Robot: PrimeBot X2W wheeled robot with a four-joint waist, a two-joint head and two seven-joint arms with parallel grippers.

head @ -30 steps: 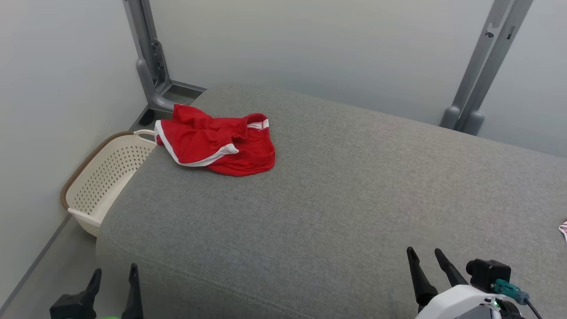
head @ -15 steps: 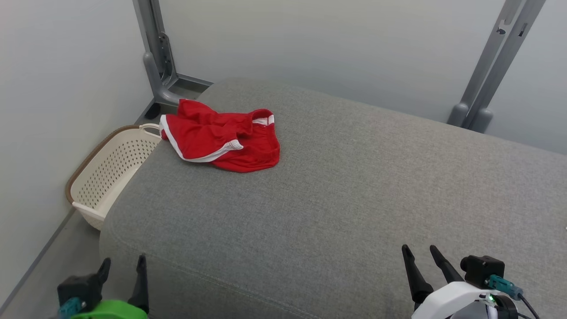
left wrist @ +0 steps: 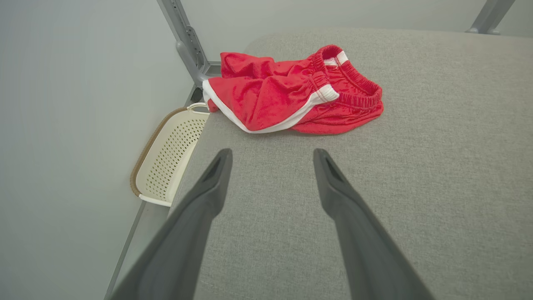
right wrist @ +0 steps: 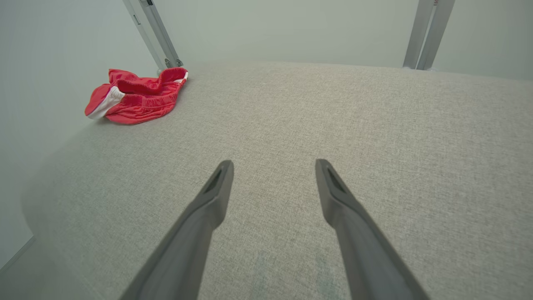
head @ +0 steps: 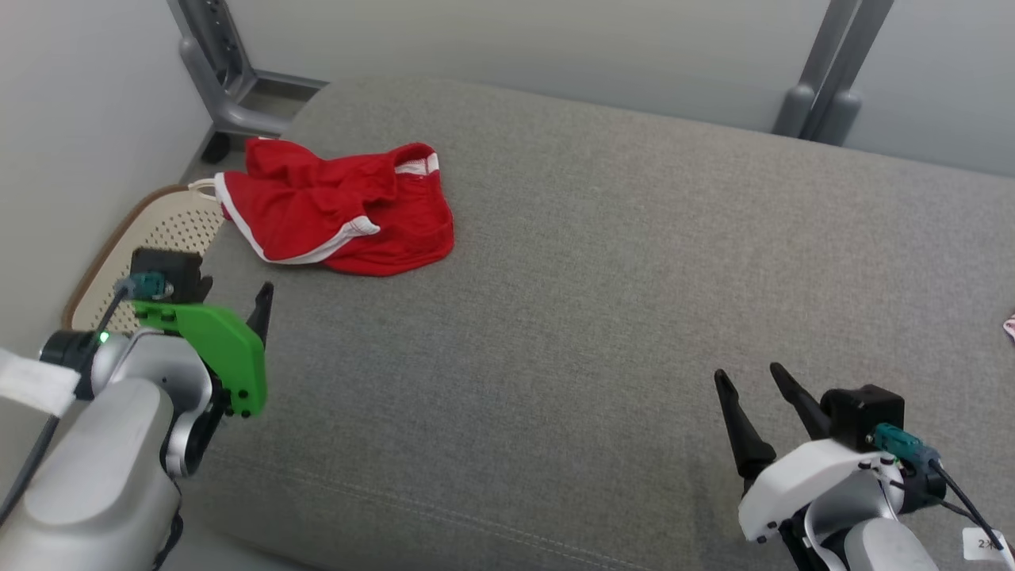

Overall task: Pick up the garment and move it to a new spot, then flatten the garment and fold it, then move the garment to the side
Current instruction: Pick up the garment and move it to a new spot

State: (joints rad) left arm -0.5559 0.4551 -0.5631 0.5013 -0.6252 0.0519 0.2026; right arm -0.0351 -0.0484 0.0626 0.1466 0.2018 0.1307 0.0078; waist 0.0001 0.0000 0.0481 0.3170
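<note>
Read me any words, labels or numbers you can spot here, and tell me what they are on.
White tag at the head view's lower right corner: a few dark characters, too small and blurred to read.
Red shorts: a white patch inside the waistband, no legible print.
No other writing can be made out.

the garment (head: 341, 210) was soft red knit cloth, matt, with white trim and a ribbed elastic band. the cushion (head: 603, 262) wore coarse grey woven fabric. the basket (left wrist: 166, 162) looked smooth cream plastic, perforated. the posts (head: 817, 103) were matt grey metal.
</note>
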